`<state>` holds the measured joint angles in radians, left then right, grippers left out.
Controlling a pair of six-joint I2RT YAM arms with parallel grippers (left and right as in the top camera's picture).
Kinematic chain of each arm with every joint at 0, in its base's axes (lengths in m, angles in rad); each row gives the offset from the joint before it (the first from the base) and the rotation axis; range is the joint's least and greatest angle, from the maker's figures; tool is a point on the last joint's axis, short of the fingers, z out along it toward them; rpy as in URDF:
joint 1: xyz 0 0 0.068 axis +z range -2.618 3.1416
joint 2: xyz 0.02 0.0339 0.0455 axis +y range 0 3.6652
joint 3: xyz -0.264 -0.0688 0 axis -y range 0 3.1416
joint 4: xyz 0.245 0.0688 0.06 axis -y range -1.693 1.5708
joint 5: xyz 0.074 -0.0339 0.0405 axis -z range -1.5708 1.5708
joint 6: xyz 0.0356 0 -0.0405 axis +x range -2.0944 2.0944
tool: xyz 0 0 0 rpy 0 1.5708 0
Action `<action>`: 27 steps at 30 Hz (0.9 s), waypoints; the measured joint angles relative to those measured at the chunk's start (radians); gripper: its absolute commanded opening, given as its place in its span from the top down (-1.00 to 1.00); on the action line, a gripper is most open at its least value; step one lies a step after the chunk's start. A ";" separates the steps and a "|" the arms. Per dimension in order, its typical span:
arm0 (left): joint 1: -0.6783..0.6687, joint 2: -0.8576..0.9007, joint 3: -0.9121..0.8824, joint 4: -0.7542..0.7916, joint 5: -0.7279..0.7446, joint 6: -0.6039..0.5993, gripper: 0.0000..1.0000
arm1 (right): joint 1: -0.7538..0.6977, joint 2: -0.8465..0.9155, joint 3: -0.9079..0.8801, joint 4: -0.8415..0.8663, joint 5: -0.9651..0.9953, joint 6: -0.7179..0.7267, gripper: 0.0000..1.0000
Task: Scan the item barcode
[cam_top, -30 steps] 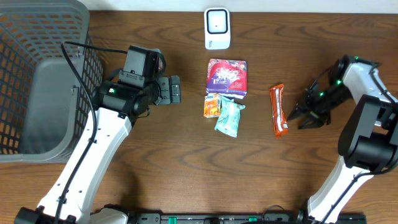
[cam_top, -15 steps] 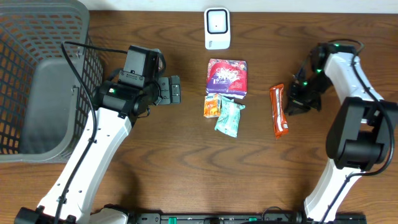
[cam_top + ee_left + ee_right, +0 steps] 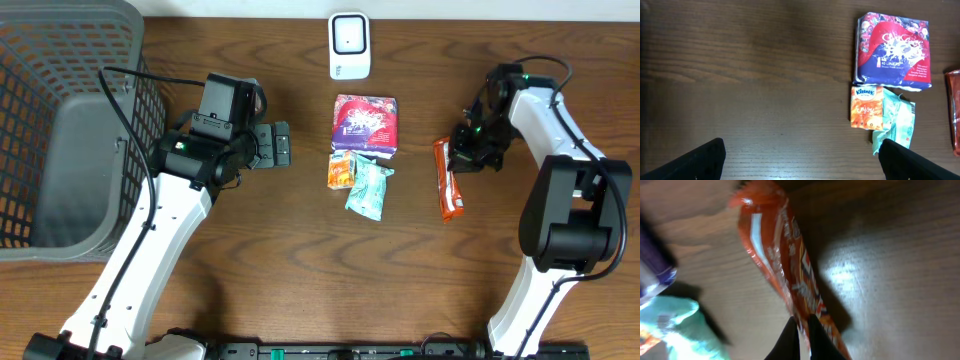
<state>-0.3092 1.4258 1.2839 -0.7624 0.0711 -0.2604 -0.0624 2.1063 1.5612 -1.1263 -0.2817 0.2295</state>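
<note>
Right gripper (image 3: 801,325), newly arrived from beyond the orange snack bar (image 3: 447,180), now pinches shut on its wrapper edge, enabling lift for scanning.

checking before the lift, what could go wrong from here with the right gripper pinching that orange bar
1. The right gripper looks shut on only a thin edge of the orange snack bar, so the glossy wrapper could slip out on lifting.
2. The grip sits near one end, so the bar may dangle and twist, and no barcode is visible yet.
3. A low carry to the white scanner might clip the purple pack.
</note>
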 measured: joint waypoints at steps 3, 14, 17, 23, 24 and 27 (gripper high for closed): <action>0.000 0.000 0.000 0.000 0.000 0.000 -0.96 | 0.000 0.000 -0.034 0.010 0.049 0.033 0.95; 0.000 0.000 0.000 0.000 0.000 0.000 -0.96 | -0.028 0.000 0.056 -0.191 0.230 0.137 0.59; 0.000 0.000 0.000 0.000 0.000 0.000 -0.96 | -0.027 0.000 0.119 -0.250 0.238 0.138 0.19; 0.000 0.000 0.000 0.000 0.000 0.000 -0.96 | 0.009 0.000 0.150 -0.290 0.235 0.128 -0.21; 0.000 0.000 0.000 0.000 0.000 0.000 -0.96 | 0.019 0.000 0.150 -0.288 0.232 0.128 -0.29; 0.000 0.000 0.000 0.000 0.000 0.000 -0.96 | 0.045 0.000 0.149 -0.274 0.227 0.131 -0.43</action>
<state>-0.3092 1.4258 1.2839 -0.7624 0.0715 -0.2604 -0.0177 2.1063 1.7103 -1.4002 -0.0547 0.3607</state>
